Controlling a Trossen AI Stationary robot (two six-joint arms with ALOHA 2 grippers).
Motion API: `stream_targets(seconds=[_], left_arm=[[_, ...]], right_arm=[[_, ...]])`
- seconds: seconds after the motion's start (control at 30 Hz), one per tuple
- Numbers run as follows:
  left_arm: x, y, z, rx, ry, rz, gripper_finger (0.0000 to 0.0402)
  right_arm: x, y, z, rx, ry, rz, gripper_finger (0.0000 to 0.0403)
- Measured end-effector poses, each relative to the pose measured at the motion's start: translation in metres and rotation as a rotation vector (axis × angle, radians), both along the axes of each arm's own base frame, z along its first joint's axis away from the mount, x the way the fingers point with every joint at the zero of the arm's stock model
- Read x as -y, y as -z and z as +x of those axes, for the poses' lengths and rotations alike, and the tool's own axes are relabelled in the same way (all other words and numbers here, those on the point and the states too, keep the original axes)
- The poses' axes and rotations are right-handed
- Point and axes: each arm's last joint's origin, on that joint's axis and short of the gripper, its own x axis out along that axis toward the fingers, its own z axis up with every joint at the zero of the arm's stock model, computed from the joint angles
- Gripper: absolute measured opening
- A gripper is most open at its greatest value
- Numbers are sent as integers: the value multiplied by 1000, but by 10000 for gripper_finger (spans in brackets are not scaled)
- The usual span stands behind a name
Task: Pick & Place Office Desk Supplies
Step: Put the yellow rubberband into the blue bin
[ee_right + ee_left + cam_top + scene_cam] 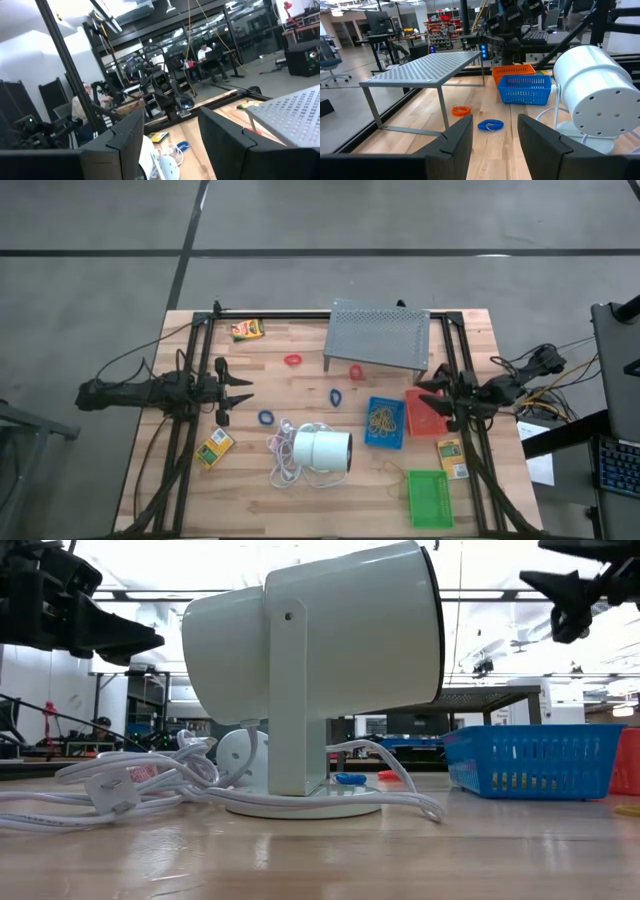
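Observation:
My left gripper hangs open above the table's left side, its fingers level and touching nothing. My right gripper is open over the red tray, also holding nothing. Between them lie two red loops and two blue loops. The blue tray holds tan rubber bands. A green tray sits flat at the near right. Yellow-orange boxes lie at the far left, near left and right.
A big white cylinder lamp with coiled white cord stands near the middle. A grey perforated stand fills the far centre. Black frame rails run along both table sides. Bare wood lies at the near left.

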Motion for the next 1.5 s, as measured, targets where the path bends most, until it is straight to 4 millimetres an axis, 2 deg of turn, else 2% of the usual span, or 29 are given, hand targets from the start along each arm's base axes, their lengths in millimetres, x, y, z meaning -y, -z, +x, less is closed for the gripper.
stream_targets(seconds=[0.27, 0.37, 0.53, 0.83, 0.97, 1.1, 1.27, 1.37, 1.5], left_arm=[[0, 0, 0, 0, 0, 0, 159], [0, 0, 0, 0, 0, 0, 159], [0, 0, 0, 0, 0, 0, 159], [0, 0, 0, 0, 0, 0, 159], [0, 0, 0, 0, 0, 0, 159], [0, 0, 0, 0, 0, 0, 159], [0, 0, 0, 0, 0, 0, 159], [0, 0, 0, 0, 0, 0, 159], [0, 0, 0, 0, 0, 0, 159]], right_arm=[[-9, -47, 15, -148, 22, -59, 185], [-15, -55, 26, -303, 17, -48, 185], [-27, -65, 45, -511, 51, 117, 185], [-52, -97, 86, -718, 62, 111, 185], [-61, -112, 99, -832, 113, 203, 185], [-73, -113, 112, -1066, 136, 314, 185], [-90, -104, 132, -1319, 200, 312, 185], [-102, -98, 143, -1385, 261, 313, 185], [-121, -88, 157, -1437, 255, 295, 185]])
